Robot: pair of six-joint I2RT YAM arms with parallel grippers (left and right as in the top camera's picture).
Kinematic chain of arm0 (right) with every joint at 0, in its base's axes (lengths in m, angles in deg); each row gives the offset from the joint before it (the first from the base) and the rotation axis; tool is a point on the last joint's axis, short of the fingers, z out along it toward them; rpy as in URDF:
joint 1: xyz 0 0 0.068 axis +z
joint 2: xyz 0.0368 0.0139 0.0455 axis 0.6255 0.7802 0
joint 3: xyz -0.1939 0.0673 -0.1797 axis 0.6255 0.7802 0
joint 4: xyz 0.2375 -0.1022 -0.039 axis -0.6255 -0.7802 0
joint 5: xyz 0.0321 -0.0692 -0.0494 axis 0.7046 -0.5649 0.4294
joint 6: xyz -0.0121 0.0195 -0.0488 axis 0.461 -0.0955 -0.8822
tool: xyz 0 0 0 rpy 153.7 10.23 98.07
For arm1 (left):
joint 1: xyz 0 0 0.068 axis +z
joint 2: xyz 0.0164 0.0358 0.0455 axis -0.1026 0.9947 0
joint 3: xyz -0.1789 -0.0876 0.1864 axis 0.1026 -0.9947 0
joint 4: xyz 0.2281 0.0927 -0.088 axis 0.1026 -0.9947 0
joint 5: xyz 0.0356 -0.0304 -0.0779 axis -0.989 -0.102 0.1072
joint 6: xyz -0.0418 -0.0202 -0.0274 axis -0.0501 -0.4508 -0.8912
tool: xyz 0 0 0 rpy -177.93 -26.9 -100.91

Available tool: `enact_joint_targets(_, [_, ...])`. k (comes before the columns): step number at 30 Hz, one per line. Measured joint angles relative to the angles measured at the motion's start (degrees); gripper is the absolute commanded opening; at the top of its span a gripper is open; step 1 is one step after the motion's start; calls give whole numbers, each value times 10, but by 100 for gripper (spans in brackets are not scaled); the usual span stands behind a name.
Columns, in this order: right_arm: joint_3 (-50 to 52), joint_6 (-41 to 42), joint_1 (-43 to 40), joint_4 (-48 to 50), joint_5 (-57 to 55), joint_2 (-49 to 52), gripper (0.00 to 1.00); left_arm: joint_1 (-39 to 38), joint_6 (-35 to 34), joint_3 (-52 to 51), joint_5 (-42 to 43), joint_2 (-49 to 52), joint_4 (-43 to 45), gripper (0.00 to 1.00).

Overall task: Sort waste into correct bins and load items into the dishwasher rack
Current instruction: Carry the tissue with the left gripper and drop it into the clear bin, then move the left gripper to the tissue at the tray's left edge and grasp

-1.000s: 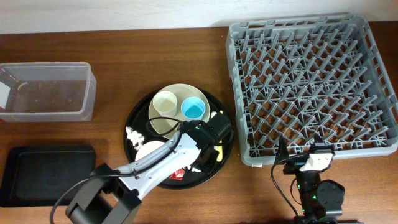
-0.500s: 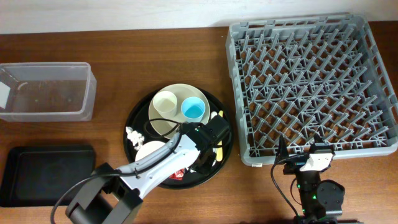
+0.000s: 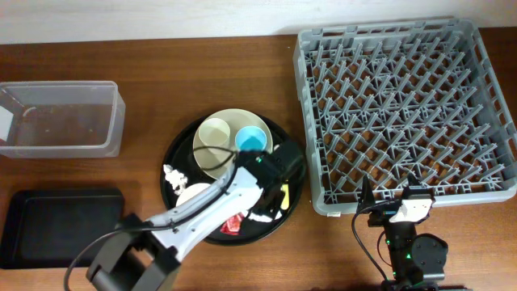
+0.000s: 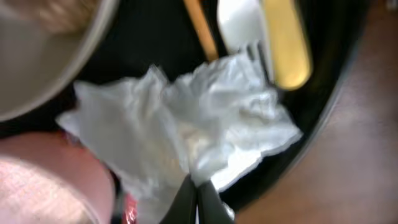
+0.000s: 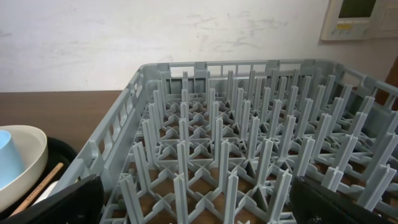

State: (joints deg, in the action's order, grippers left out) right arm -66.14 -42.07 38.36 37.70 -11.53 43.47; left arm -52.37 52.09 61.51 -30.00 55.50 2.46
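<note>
Left fingers (image 4: pixel 186 202) pinched shut on the lower edge of a crumpled white napkin (image 4: pixel 186 124). The napkin lies on the round black tray (image 3: pixel 170 162), touching the white fork (image 4: pixel 239 25), with the yellow knife (image 4: pixel 286 43) just beside. Right fingers (image 5: pixel 56 205) spread wide, holding nothing, at the near edge of the grey rack (image 5: pixel 249 124).

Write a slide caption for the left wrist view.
Left end effector shut on a crumpled napkin beside the fork and yellow knife.

White napkin (image 4: pixel 186 124), yellow knife (image 4: pixel 286 43), grey rack (image 3: pixel 404 204)
</note>
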Motion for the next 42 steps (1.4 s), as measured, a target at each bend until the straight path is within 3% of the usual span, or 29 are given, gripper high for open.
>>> enact_joint_targets(4, [0,0,0,0,0,0,98,29,29,167,0,-2,-98,0])
enact_joint_targets(10, [0,0,0,0,0,0,98,147,43,291,-56,-1,-206,0])
enact_joint_targets(13, [0,0,0,0,0,0,98,301,43,316,-108,-1,-149,0])
enact_joint_targets(21, [0,0,0,0,0,0,98,629,21,319,-97,-1,-7,0])
enact_joint_targets(28, [0,0,0,0,0,0,98,725,19,321,-94,126,80,0])
enact_joint_targets(35, [0,0,0,0,0,0,98,778,19,321,-94,170,165,0])
enact_joint_targets(36, [0,0,0,0,0,0,98,778,19,322,-92,171,173,5])
enact_joint_targets(37, [0,0,0,0,0,0,98,777,19,322,-88,172,181,29])
enact_joint_targets(38, [0,0,0,0,0,0,98,777,19,321,-87,172,182,31])
enact_joint_targets(39, [0,0,0,0,0,0,99,777,16,321,-85,172,182,54])
enact_joint_targets(41, [0,0,0,0,0,0,98,777,18,322,-85,172,182,69])
enact_joint_targets(42, [0,0,0,0,0,0,98,777,15,321,-85,172,182,69])
